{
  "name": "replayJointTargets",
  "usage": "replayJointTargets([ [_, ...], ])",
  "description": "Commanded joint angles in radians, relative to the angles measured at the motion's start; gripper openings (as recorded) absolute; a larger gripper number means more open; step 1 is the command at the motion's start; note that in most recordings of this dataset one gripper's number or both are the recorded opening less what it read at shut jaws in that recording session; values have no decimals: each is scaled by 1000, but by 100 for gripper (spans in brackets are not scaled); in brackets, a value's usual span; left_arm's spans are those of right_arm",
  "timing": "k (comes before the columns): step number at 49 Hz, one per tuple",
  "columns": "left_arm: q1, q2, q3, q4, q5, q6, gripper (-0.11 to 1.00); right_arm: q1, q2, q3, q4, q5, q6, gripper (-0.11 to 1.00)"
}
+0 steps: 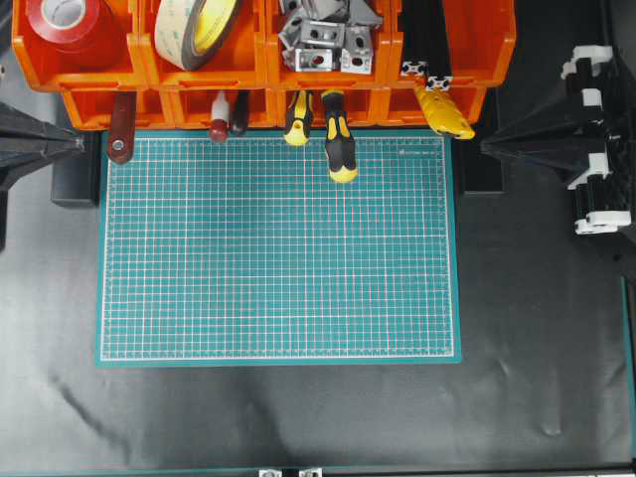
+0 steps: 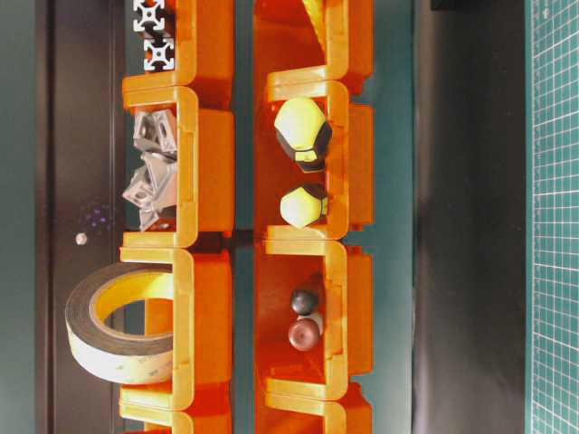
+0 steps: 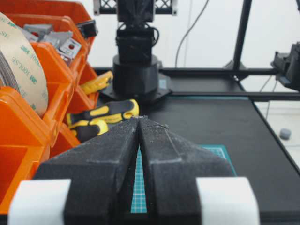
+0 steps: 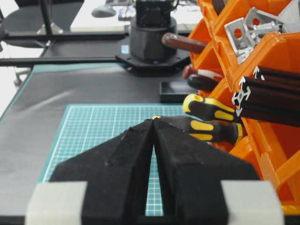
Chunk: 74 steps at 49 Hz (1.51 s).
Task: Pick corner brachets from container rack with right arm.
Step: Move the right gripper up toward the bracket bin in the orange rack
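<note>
Corner brachets [image 1: 323, 40]: a loose heap of silver-grey angle pieces in 1 upper bin of the container rack [image 1: 238, 75], the 3rd bin from the left in the overhead view. None has been lifted out; pick not yet started, by my reading.

Key relation: in the right wrist view the brachets [image 4: 248, 30] lie ahead of the right pincer [image 4: 153, 123], above it and off to its right, well apart. The bin with the black extrusion bars [image 4: 267, 96] stands between the pincer and the brachet bin, so the approach likely has to rise over that bin's rim before coming down. The heap has no single long axis; pieces lie tilted at mixed angles, holes facing various ways. Which piece offers the cleanest grip I cannot tell.

Nearer arm: the right arm [image 1: 586, 139] sits just beside the rack's right end, 1 bin from the brachets; the left arm [image 1: 30, 144] is 2 bins away on the far side.

Right pincer: jaws closed tip to tip, nothing between them, touching nothing. It must spread before any grasp.

Left pincer [image 3: 139, 119]: likewise closed and empty, parked over the desk.

Below the right pincer's line: yellow-black screwdriver handles [image 4: 211, 119] jutting from the lower tier, a snag risk on a low path.
</note>
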Motion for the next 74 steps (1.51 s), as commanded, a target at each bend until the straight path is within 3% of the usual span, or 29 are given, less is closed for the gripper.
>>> replayJointTargets([
  [1, -11, 15, -61, 35, 12, -15, 6, -9, 6, -21, 6, -5, 5, 1],
  [5, -18, 34, -117, 35, 84, -29, 0, -9, 2, -55, 17, 51, 20, 0],
  [20, -23, 57, -235, 37, 371, -34, 0, -35, 29, -347, 17, 606, 120, 0],
  [36, -34, 61, -262, 37, 463, -34, 0, -126, 256, -818, 2, 1178, 110, 0],
  [43, -41, 74, -281, 35, 488, -34, 0, -163, 388, -976, -26, 1359, 97, 0],
  [47, -46, 87, -291, 35, 491, -34, 0, -176, 453, -1043, -37, 1404, 43, 0],
  [60, -52, 114, -311, 37, 508, -35, 0, -202, 617, -1190, -43, 1397, -232, 0],
  [74, -52, 114, -327, 35, 508, -35, 0, -239, 750, -1270, -44, 1394, -267, 3],
])
